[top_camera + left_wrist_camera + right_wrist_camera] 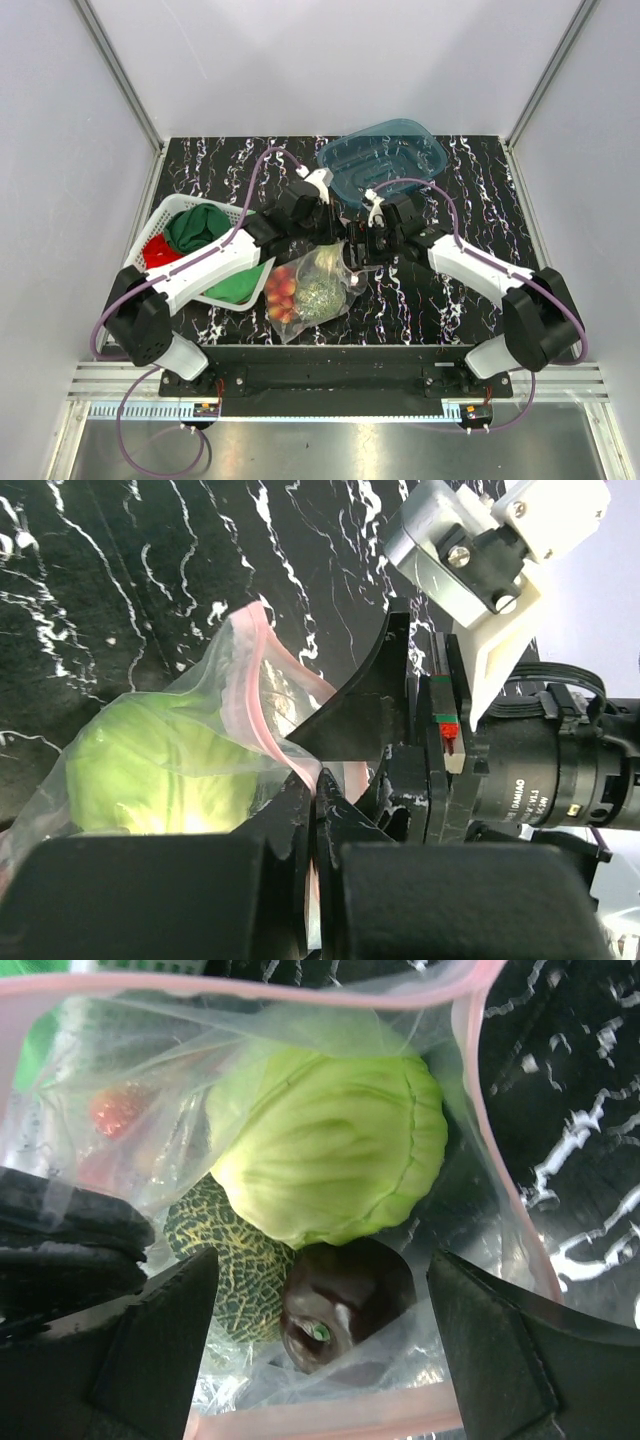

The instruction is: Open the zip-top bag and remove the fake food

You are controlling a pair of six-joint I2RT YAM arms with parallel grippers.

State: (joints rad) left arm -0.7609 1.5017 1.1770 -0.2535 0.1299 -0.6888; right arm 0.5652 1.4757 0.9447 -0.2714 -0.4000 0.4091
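A clear zip-top bag (305,290) with a pink zip strip lies mid-table, its mouth held wide. My left gripper (318,780) is shut on the pink rim (262,680) of the bag. My right gripper (325,1300) is open, its fingers (160,1330) straddling the mouth just inside the near rim (330,1422). Inside I see a pale green cabbage (330,1145), a netted melon (235,1275), a dark purple eggplant (345,1305) and several red-and-yellow fruits (115,1110). From above, both grippers meet at the bag's top (350,250).
A white basket (178,212) with green and red cloth stands at the left, under the left arm. A blue transparent tray (385,160) sits at the back centre. The table is black marble pattern (470,190), with grey walls around it.
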